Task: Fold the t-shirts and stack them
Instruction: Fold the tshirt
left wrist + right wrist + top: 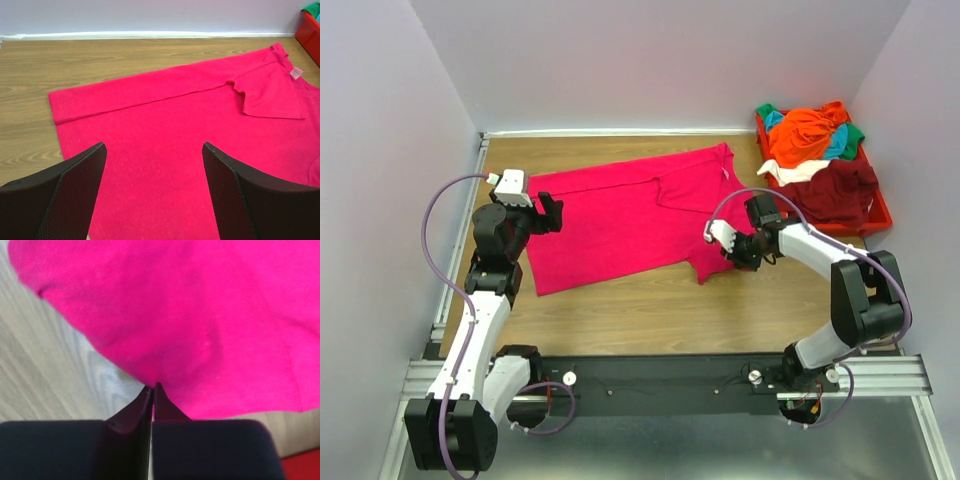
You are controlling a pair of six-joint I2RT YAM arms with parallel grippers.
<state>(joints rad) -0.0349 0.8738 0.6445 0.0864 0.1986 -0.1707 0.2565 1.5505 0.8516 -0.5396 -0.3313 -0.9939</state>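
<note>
A magenta t-shirt (620, 220) lies spread flat on the wooden table, one sleeve folded inward (270, 95). My left gripper (552, 212) hovers over the shirt's left edge, and in the left wrist view (155, 150) its jaws stand wide apart with only cloth (175, 125) below them. My right gripper (730, 256) is at the shirt's near right sleeve. In the right wrist view (153, 387) it is shut, pinching the edge of the magenta cloth (200, 315). More t-shirts are heaped at the back right: orange (805, 135), dark maroon (835, 190), teal (840, 145) and green (767, 112).
The heap sits in a red plastic bin (880, 215) at the table's back right corner, also visible in the left wrist view (309, 30). A pale cloth (790, 172) shows among the heap. Grey walls close in the back and both sides. Bare wood (650, 310) lies in front of the shirt.
</note>
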